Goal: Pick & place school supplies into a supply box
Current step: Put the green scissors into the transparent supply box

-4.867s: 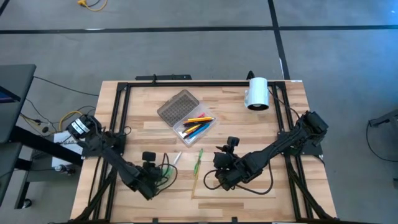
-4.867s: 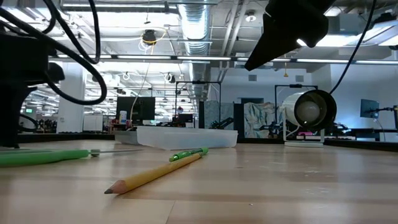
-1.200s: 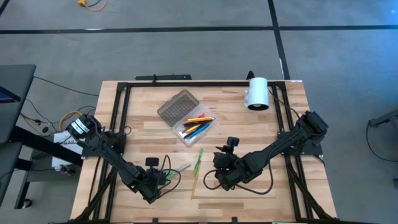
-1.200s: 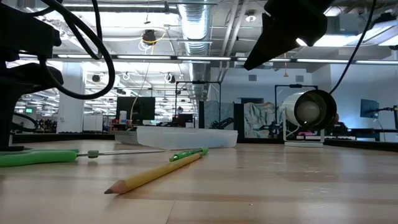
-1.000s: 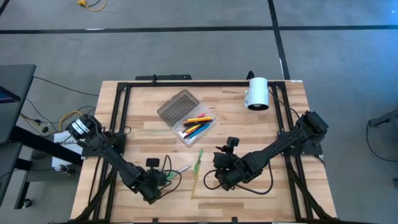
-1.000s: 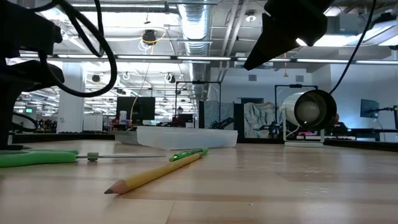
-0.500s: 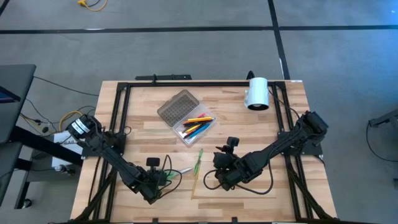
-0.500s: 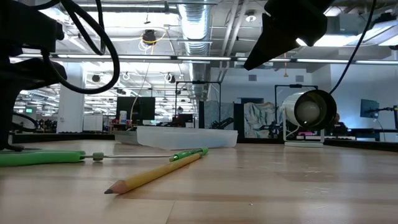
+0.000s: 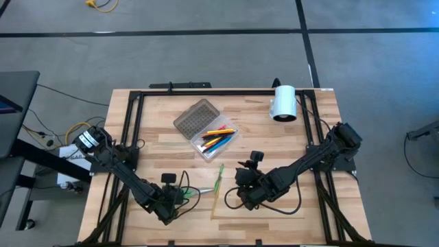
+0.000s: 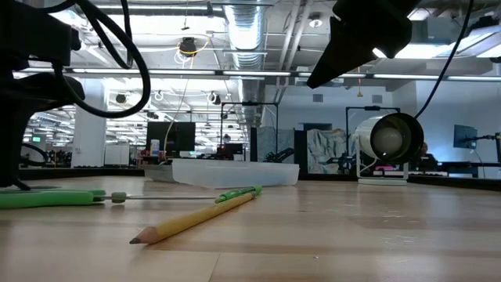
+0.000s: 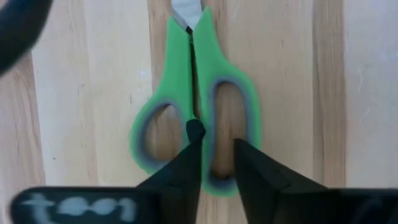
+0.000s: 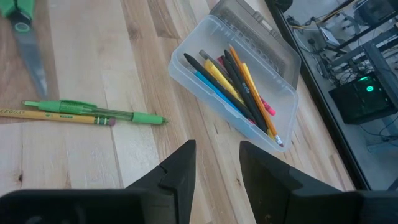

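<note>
The green-handled scissors [image 9: 188,191] lie flat on the table near its near-left part, blades pointing to the table's right. My left gripper [image 11: 216,134] stands over their handles [image 11: 193,124], fingers pointing down. The clear supply box [image 9: 216,142] sits mid-table with its grey lid [image 9: 195,118] folded open; several pens and pencils [image 12: 239,87] lie inside. A green pen [image 9: 220,177] and a yellow pencil [image 9: 214,199] lie side by side on the wood. My right gripper [image 12: 217,152] hovers open beside them, touching nothing. My left gripper comes at the scissors' handle end from above. One finger [image 11: 194,127] stands at the seam between the two loops and the other [image 11: 241,146] inside one loop. That loop's inner bar [image 11: 207,118] lies between them. The scissors rest flat on the table.
A white cylinder [image 9: 282,103] lies on its side at the far right corner. A black frame [image 9: 178,88] runs along the table's far edge and down both sides. Bare wood lies between the box and the right arm [image 9: 302,165].
The scissors have turned a little on the table: the blade tip has swung slightly toward the near edge while the handles have stayed under my left gripper. The right arm has kept still.
</note>
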